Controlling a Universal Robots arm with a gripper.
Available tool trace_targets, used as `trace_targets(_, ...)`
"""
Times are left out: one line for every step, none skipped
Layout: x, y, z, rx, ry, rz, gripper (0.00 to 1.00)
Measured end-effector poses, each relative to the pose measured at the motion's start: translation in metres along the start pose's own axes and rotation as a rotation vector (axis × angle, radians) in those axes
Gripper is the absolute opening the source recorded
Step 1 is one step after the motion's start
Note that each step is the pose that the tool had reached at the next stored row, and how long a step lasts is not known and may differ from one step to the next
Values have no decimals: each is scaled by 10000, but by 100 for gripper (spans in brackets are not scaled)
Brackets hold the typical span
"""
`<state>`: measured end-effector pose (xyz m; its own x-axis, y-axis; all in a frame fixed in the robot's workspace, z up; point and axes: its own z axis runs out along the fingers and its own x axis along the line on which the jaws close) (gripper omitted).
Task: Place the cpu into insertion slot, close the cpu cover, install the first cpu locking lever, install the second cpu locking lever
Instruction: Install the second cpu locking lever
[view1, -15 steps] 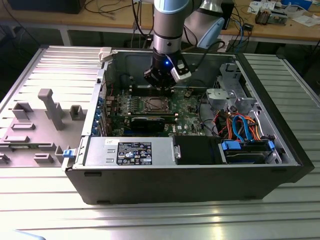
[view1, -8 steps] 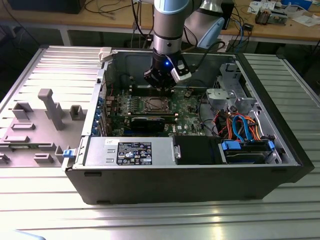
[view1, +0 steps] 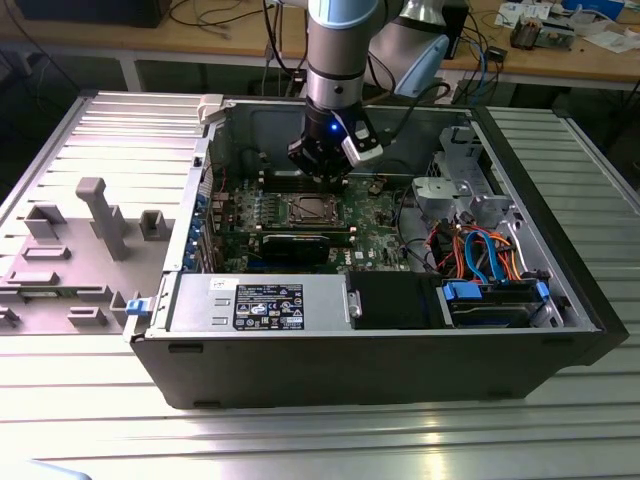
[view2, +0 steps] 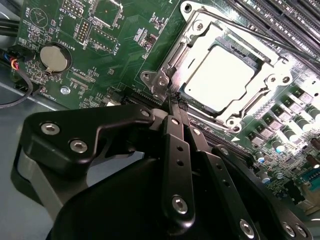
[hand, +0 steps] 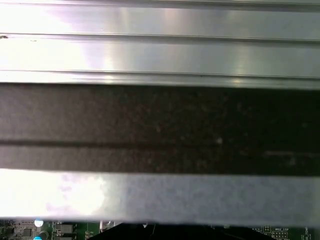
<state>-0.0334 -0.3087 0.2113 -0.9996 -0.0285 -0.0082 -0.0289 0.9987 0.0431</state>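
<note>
One claw (view2: 176, 102), clenched with nothing in it as far as we can tell, sits at the corner of the cpu cover (view2: 187, 42), closed over the cpu (view2: 225, 77).

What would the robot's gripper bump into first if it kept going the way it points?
Probably the cpu cover: the gripper, fingers together, points at the cover's corner by the green board. How near it is can't be judged.
</note>
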Motion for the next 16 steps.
trace_targets(0, -4, 0, 0, 1, 0, 11)
trace_targets(1, -9, 0, 0, 1, 2, 11)
trace_targets(1, -16, -1, 0, 1, 2, 11)
trace_targets(1, -24, -1, -1, 0, 2, 11)
trace_targets(1, -31, -1, 1, 0, 2, 11)
trace_targets(1, -41, -1, 9, 1, 2, 11)
trace_targets(2, -49, -2, 12, 0, 2, 11)
trace_targets(2, -50, -7, 17, 2, 2, 11)
trace_targets(2, -51, -28, 21, 2, 4, 11)
trace_targets(2, -52, -45, 23, 1, 2, 11)
trace_targets(1, -51, -71, 30, 1, 3, 11)
trace_targets(1, -51, -109, 39, 2, 2, 11)
trace_targets(1, -52, -119, 45, 2, 2, 11)
trace_targets(1, -53, -120, 47, 1, 2, 11)
trace_targets(2, -77, -122, 50, 2, 2, 11)
trace_targets(2, -94, -123, 50, 2, 2, 11)
